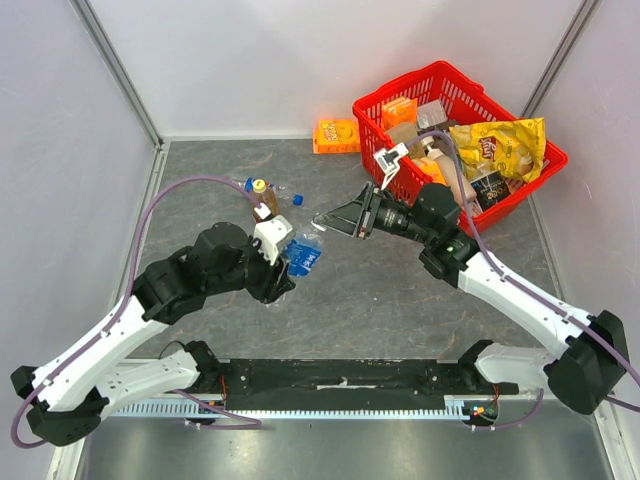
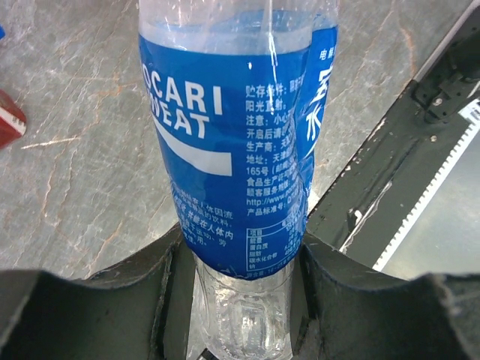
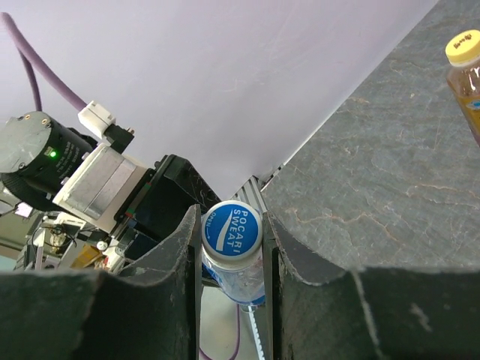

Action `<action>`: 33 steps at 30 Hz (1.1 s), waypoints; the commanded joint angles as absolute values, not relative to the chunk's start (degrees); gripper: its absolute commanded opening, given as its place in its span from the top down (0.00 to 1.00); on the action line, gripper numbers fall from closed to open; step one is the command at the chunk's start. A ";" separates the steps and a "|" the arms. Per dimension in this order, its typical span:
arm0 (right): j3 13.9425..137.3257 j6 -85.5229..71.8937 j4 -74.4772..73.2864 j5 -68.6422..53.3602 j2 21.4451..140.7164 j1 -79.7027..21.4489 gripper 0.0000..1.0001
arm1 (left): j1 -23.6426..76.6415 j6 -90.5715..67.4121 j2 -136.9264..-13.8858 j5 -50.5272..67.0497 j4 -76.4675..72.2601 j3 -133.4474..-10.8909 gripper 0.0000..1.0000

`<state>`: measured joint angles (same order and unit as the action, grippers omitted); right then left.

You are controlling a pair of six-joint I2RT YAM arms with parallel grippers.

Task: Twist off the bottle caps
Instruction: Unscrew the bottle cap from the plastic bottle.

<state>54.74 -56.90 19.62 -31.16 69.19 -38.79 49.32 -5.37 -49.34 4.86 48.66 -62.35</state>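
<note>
Pocari Sweat bottle: clear, glossy, ribbed plastic, wrapped in a shiny blue film label, slightly wrinkled. Its screw cap: smooth whitish plastic with blue print. Fingers of the left gripper and of the right gripper, on either side of the bottle: matt black plastic. Table beneath the bottle: matt grey, stone-veined surface. Basket beyond the bottle: glossy red plastic lattice, holding a shiny yellow crisp bag. Cable left of the bottle: smooth purple sheath.

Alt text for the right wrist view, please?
The right gripper pinches the white-blue cap of a clear bottle, seen end-on. The left arm sits behind; a yellow-capped amber bottle stands on the table, top right.
</note>
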 commanded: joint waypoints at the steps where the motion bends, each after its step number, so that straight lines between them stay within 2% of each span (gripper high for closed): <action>1: 54.76 -53.35 27.94 -35.24 65.22 -39.11 1.00 | 49.48 -9.67 -47.20 11.15 43.69 -62.31 0.80; 13: 53.17 -51.33 32.96 -41.31 61.97 -39.11 1.00 | 49.31 -12.30 -46.94 26.80 39.03 -63.55 0.86; 18: 56.24 -47.74 22.87 -37.71 60.65 -39.02 1.00 | 49.39 -12.48 -46.23 21.12 41.82 -64.07 0.87; 19: 57.56 -46.51 19.02 -36.92 60.38 -39.02 0.96 | 49.39 -12.31 -46.23 19.18 43.40 -64.16 0.87; 21: 61.76 -42.39 11.54 -33.67 60.03 -38.94 0.78 | 49.31 -11.69 -46.49 15.31 46.39 -64.16 0.87; 24: 66.69 -37.72 3.89 -30.25 60.03 -38.85 0.43 | 49.39 -10.38 -47.02 11.87 49.91 -64.07 0.87; 26: 69.94 -35.25 0.19 -28.57 61.16 -38.58 0.26 | 49.39 -9.50 -47.46 10.20 51.50 -64.07 0.87; 31: 74.62 -34.10 -6.15 -31.99 64.95 -37.97 0.02 | 49.31 -6.34 -47.81 7.30 55.36 -65.39 0.86; 33: 75.06 -34.10 -6.24 -32.87 65.30 -37.62 0.02 | 49.39 -5.19 -48.25 5.37 57.12 -66.09 0.86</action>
